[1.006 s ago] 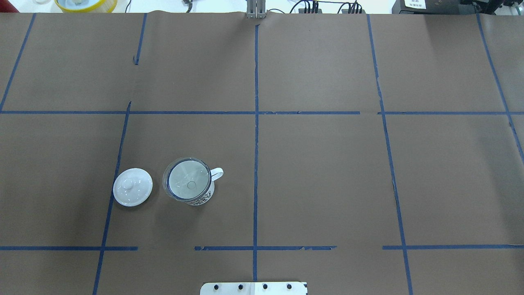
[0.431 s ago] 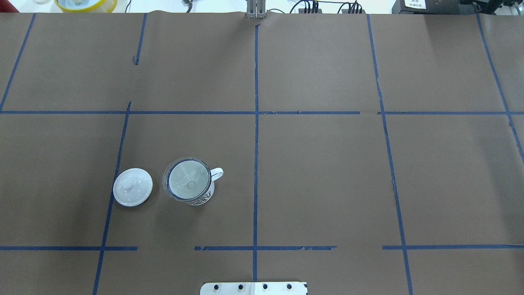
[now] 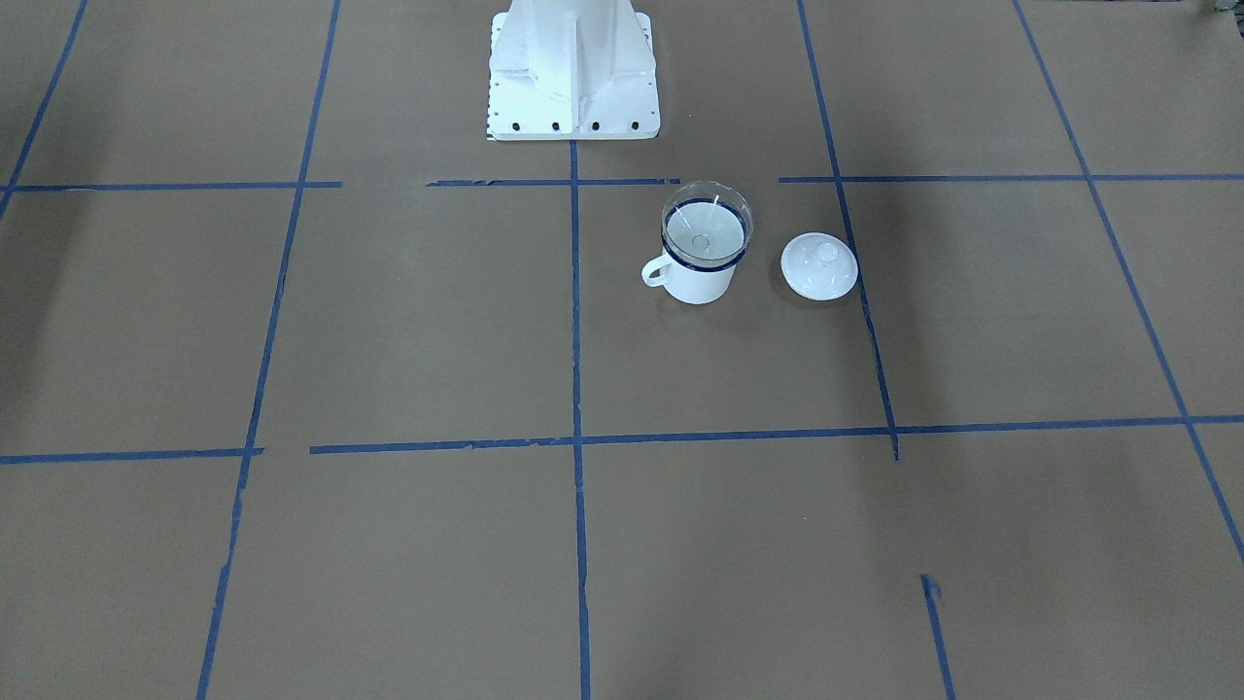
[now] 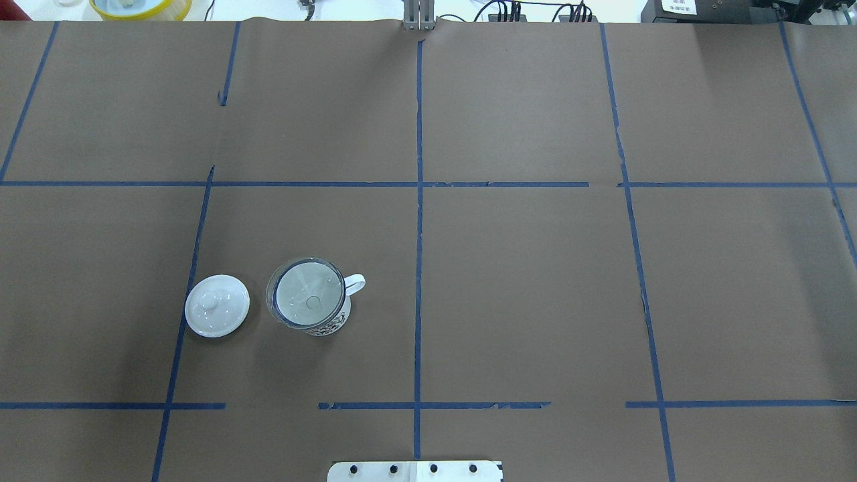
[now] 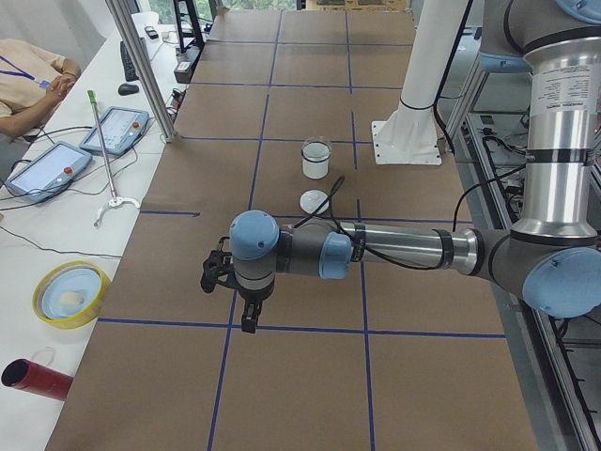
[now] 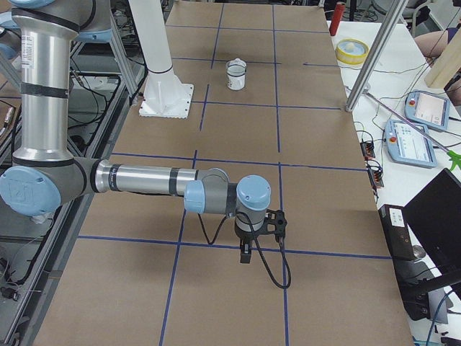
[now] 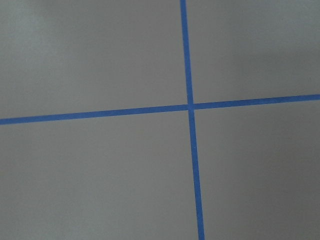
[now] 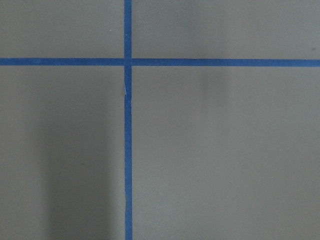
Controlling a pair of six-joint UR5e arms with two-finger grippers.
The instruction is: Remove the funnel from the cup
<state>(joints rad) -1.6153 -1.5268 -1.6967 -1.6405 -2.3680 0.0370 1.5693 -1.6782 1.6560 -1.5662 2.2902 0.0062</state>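
A clear funnel (image 4: pixel 304 301) sat in the mouth of a white cup (image 3: pixel 698 282), on the robot's left half of a brown table (image 4: pixel 535 268). A white lid (image 4: pixel 217 305) lay just beside the cup, not touching it. The left gripper (image 5: pixel 246 318) and the right gripper (image 6: pixel 246 252) hung over bare table, both well apart from the cup. Whether their jaws were wide or narrow could not be told. Nothing of the task looked done: reaching, gripping and lifting the funnel out all remained.
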